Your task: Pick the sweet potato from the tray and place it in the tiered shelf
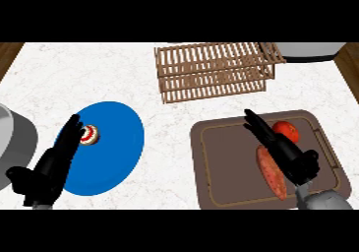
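Observation:
An orange-red sweet potato [270, 173] lies lengthwise on the brown tray [224, 166] at the right. My right hand [287, 151] hovers over the tray with straight fingers, right beside the sweet potato and partly covering it. A red tomato [286, 130] sits at the tray's far end, just right of the fingertips. The wooden tiered shelf [215, 70] stands at the back of the counter, beyond the tray. My left hand [52, 165] rests open at the lower left, fingers pointing up.
A blue plate [113, 157] lies at the left with a small red-and-white pastry [90, 135] on it, next to my left hand. A grey pot [8, 145] sits at the left edge. A white appliance [309, 49] stands at the back right.

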Available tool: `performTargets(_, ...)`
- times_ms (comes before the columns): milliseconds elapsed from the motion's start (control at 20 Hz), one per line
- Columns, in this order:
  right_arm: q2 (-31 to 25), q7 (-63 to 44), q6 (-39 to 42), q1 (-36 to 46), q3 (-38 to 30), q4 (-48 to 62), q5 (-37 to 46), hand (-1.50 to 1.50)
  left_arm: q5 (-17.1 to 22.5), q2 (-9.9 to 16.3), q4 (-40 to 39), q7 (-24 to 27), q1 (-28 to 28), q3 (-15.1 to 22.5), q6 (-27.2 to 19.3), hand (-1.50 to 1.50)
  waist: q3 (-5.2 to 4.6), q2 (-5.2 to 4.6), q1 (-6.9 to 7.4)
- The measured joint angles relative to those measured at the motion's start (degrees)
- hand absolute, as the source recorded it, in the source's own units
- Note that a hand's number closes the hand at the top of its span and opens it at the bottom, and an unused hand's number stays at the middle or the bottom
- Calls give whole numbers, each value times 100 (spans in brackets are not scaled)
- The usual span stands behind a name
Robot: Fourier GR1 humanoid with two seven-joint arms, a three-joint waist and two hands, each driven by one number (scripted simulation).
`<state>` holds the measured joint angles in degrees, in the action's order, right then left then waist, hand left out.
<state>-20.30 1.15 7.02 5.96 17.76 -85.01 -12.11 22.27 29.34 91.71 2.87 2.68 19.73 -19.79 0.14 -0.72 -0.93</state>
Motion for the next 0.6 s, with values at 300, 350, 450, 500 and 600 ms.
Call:
performTargets(300,-115,75,1135,642,-155,-59,-670,150,-111,15,8,-145,-505,-466,-252,0,-4,45,131)
performTargets(350,-208,62,918,751,-294,-14,-474,-150,-102,-12,32,-176,-548,-504,-307,0,-8,56,124)
performTargets(450,-146,-18,958,808,-591,258,-827,-150,-121,-55,50,-287,-686,-569,-413,0,-8,55,119)
performTargets(500,-164,-35,1157,865,-738,394,-1099,-150,-136,-72,73,-304,-686,-588,-443,0,-7,54,128)
performTargets(600,-204,70,1594,912,-970,613,-1524,-150,-182,-107,78,-351,-743,-613,-476,0,-7,55,124)
